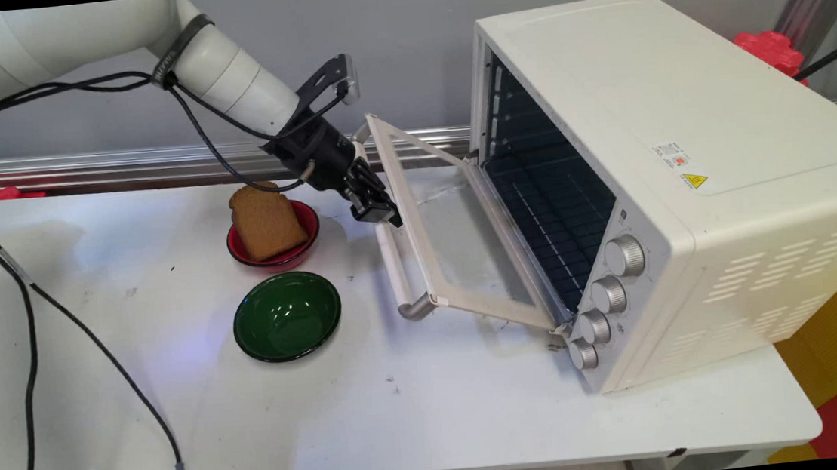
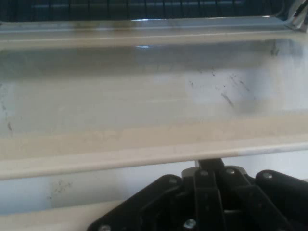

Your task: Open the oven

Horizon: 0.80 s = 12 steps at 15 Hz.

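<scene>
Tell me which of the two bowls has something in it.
The red bowl, the one farther back beside the tool: it holds a slice of toast. The green bowl in front sits empty.

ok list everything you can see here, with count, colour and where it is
toaster oven: 1, cream white, right side of the table, angled
oven door: 1, cream frame with glass pane, swung partly down, handle on its outer edge
knobs: 4, silver, oven's front panel
red bowl: 1, left of the door
toast slice: 1, brown, leaning in the red bowl
green bowl: 1, dark green, empty, nearer than the red bowl
table: 1, white
cables: black, hanging on the left
gripper: 1, black, at the door's handle, fingers visible
</scene>
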Tool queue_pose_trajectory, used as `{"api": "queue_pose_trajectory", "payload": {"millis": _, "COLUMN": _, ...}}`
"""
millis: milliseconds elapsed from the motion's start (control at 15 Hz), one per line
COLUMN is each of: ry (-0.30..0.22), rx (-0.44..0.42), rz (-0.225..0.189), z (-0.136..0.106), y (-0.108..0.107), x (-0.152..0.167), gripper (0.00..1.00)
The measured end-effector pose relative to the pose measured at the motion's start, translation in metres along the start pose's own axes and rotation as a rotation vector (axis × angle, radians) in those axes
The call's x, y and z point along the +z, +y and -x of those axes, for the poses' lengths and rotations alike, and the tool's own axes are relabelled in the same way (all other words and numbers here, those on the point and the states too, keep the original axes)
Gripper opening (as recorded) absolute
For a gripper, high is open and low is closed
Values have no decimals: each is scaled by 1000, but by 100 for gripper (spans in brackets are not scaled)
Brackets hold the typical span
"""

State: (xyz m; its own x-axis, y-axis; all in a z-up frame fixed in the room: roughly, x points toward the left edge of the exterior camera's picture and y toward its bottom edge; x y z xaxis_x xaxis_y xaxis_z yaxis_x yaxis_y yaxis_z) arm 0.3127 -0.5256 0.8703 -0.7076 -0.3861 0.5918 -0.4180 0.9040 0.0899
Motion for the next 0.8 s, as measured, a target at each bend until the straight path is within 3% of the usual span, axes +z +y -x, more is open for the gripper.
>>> {"api": "queue_pose_trajectory", "payload": {"millis": 800, "ry": 52, "rx": 54, "rz": 18, "z": 23, "y": 0, "x": 7, "gripper": 0}}
